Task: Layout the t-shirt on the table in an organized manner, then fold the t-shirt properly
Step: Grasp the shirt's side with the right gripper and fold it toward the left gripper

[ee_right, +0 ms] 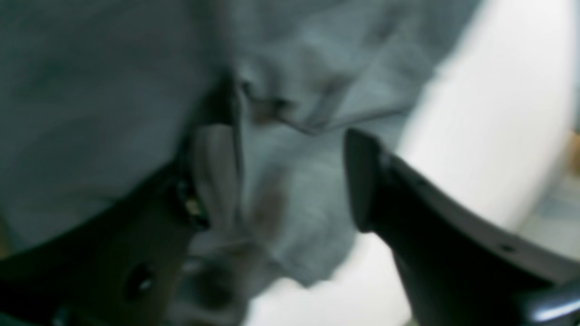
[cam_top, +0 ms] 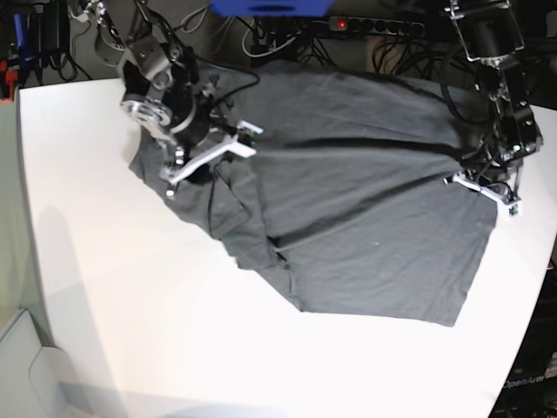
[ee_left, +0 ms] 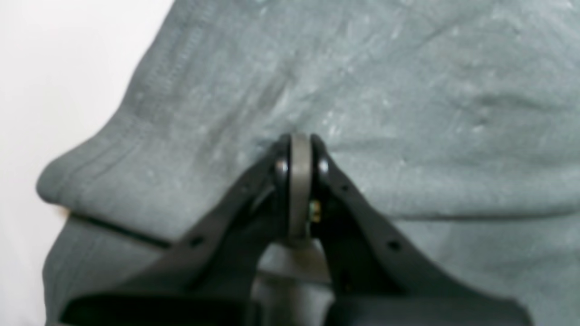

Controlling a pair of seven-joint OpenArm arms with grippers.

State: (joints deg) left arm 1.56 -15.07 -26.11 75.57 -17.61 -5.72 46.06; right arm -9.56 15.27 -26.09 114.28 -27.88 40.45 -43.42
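Note:
The dark grey t-shirt (cam_top: 365, 209) lies spread but wrinkled across the white table (cam_top: 130, 305), with a bunched, folded edge on its left side. My right gripper (cam_top: 209, 161) hovers at that bunched edge. In the right wrist view it (ee_right: 290, 176) is open, with loose t-shirt (ee_right: 90, 90) cloth between and below the two fingers. My left gripper (cam_top: 483, 190) is at the shirt's right edge. In the left wrist view it (ee_left: 299, 138) is shut, its tips pinched on the t-shirt (ee_left: 408, 90), and creases run out from them.
Cables and a power strip (cam_top: 374, 26) run behind the table's far edge. A white bin (cam_top: 26, 366) stands off the front left corner. Bare table (ee_left: 45, 68) shows left of the hem, and the table's straight left edge is well away from my right gripper.

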